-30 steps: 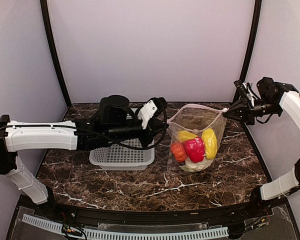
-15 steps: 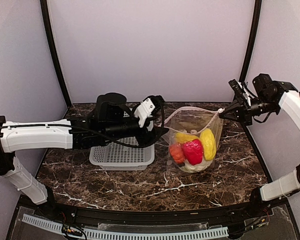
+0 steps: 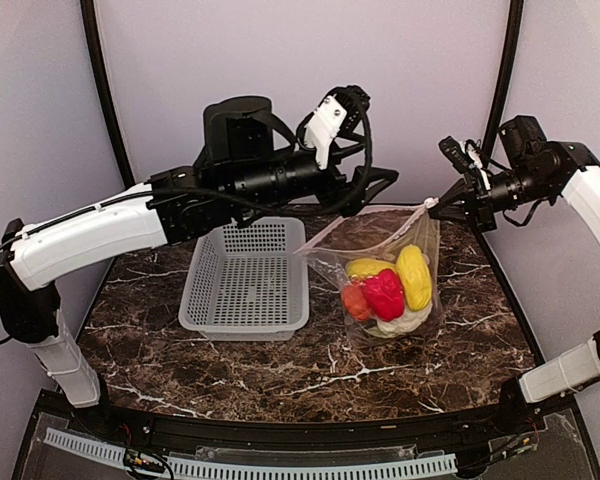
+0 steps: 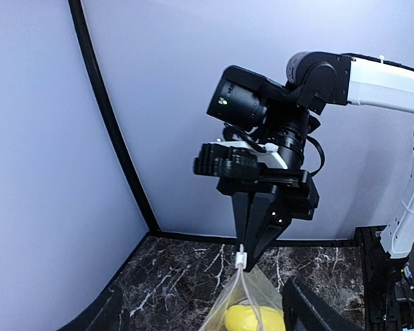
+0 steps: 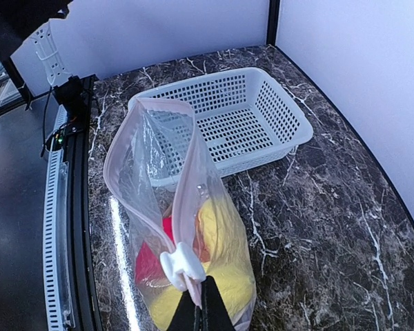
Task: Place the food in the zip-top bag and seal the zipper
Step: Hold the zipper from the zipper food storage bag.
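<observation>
Clearly the filling looks done and the sealing is the step in hand. The bag [image 3: 380, 238] stands upright on the marble table [image 3: 280, 375] just right of the white basket [image 3: 243, 325]. The food [image 3: 385, 293], yellow, red, orange and whitish toy pieces, sits in a heap at the bottom.

The right gripper [image 3: 442, 203], on the side of the bag away from the basket, is clamped on the bag's top corner. Its tips are pinched together just below the small white slider [image 5: 181, 265]. The left gripper [image 3: 365, 195] hangs in the air above the side of the bag nearest the basket. Its jaws are spread and hold nothing.

The bag's mouth faces up and gapes in a loop. Its long axis follows the pinkish zipper strip [image 5: 188, 186], running from the slack corner nearest the basket up to the held corner.

To do this well, I judge the free gripper should come down on the corner nearest the basket and pinch both lips together. Pulling gently away from the held corner should then flatten the loop into one straight, taut line. Only then would a run along the strip close it. Lifting higher risks tipping the food over.
</observation>
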You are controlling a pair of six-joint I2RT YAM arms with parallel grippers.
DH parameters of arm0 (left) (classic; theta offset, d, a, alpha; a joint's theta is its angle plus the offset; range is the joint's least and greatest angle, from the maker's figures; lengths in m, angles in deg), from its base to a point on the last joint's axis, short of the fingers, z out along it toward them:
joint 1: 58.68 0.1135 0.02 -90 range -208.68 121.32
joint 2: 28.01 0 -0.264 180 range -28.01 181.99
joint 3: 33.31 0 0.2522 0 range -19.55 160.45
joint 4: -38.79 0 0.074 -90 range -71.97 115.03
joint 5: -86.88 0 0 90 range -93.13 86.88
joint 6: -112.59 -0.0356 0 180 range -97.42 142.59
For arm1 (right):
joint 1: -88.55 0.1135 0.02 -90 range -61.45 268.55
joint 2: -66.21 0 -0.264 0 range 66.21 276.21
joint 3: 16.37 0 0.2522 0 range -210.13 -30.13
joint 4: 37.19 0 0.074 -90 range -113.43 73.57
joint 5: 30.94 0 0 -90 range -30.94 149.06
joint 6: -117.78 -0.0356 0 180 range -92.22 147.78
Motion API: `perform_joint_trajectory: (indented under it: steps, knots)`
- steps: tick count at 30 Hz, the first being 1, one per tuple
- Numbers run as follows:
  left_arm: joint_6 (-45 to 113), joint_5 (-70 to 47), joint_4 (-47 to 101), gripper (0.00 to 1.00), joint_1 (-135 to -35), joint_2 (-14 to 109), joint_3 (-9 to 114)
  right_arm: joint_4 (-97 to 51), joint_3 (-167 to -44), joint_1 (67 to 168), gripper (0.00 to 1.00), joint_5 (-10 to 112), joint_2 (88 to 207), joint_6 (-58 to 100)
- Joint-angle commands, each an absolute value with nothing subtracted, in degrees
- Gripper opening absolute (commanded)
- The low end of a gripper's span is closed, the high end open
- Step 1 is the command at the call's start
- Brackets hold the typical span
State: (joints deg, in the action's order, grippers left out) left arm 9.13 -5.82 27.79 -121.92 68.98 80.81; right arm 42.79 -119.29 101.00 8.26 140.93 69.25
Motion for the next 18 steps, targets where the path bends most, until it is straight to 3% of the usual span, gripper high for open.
perform_joint_trajectory:
  steps: [1,6,18]
  knots:
    - [12.08,-12.16,18.92,0.75,-122.26,77.43,89.81,41.87,-122.84,101.77,0.00,10.17,141.34,65.34]
    - [12.87,-15.95,20.17,0.75,-122.42,81.75,94.08,43.70,-124.26,102.62,0.00,10.35,141.78,65.09]
    - [10.15,-16.82,19.24,0.58,-122.40,85.24,95.78,43.25,-122.52,105.99,0.00,12.62,141.13,64.05]
